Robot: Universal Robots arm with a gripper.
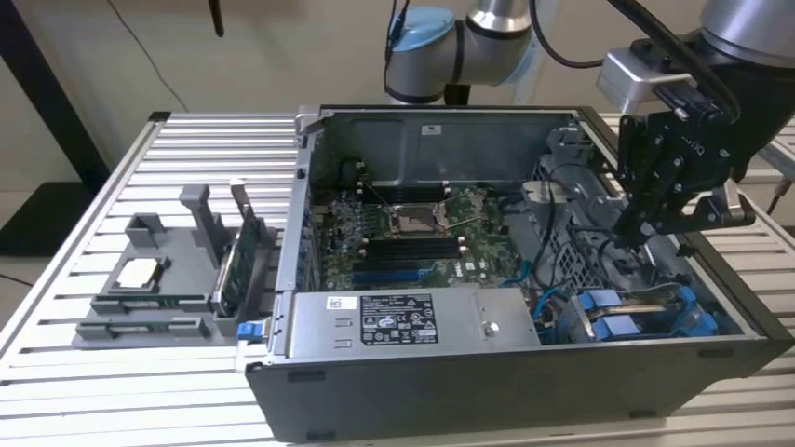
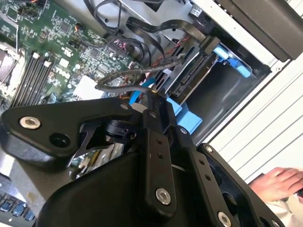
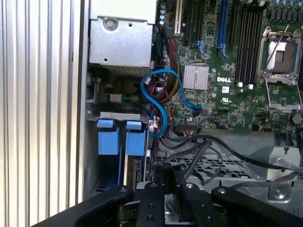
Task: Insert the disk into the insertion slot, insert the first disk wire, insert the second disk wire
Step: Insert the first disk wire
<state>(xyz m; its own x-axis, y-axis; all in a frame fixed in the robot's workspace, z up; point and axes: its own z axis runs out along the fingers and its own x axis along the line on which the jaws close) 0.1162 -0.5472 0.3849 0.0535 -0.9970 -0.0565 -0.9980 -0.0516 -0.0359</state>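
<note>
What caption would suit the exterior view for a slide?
The end effector hangs over the open computer case, near the blue-railed insertion slot.

Exterior view looks steeply down on the whole open computer case [image 1: 497, 391] from a little way off. Both wrist views look down into it from close above, past the gripper [image 3: 168, 172], sharing the green motherboard [image 3: 227, 71] and blue drive rails [image 3: 116, 142].

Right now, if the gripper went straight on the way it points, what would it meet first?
Most likely the black cables draped over the perforated metal cage, just ahead of the gripper; how close they are is unclear.
</note>
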